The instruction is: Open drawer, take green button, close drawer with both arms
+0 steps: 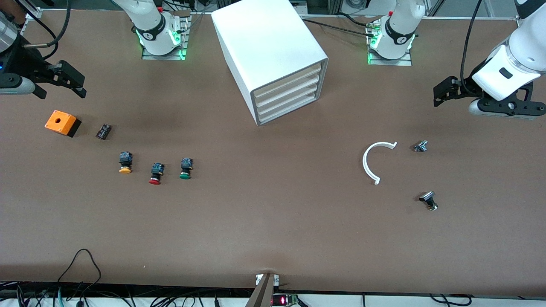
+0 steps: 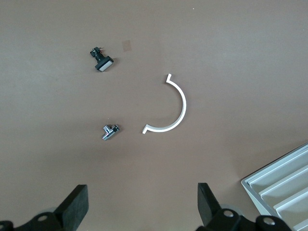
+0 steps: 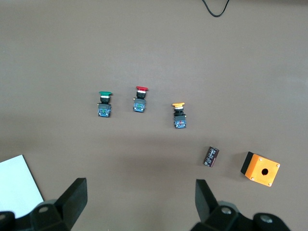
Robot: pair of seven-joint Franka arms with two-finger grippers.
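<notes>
The white cabinet [image 1: 264,42] stands at the middle of the table, nearer the bases. All four drawers are shut; the third drawer from the top [image 1: 288,101] sits flush. The green button [image 1: 185,168] lies on the table toward the right arm's end, beside a red-capped button [image 1: 156,173] and a yellow-capped one [image 1: 125,162]. It also shows in the right wrist view [image 3: 104,104]. My right gripper [image 1: 63,94] hangs open and empty [image 3: 139,202] over the table near the orange box. My left gripper [image 1: 441,96] hangs open and empty [image 2: 142,207] over the left arm's end of the table.
An orange box [image 1: 62,123] and a small black part [image 1: 103,131] lie by the buttons. A white C-shaped ring [image 1: 375,162] and two small metal parts [image 1: 421,146] [image 1: 428,200] lie toward the left arm's end. A black cable [image 1: 81,264] loops in at the table's front edge.
</notes>
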